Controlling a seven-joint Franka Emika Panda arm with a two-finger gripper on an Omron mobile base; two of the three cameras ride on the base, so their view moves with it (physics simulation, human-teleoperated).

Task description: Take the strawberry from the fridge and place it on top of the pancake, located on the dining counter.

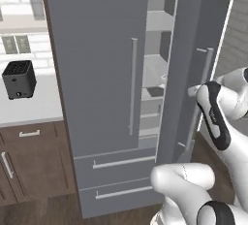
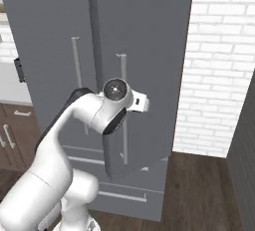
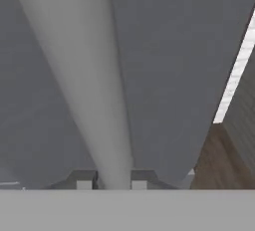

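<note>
Where the fridge [image 1: 97, 73] stands ajar, fingers [image 3: 83, 181] around handle [image 3: 94, 100].

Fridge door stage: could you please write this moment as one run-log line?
stage: opening fridge | gripper: shut on right door handle | right door: ajar, shelves visible | strawberry: not seen

Arm reaches forward, claw [image 3: 111, 180] clamped on a bar
</note>
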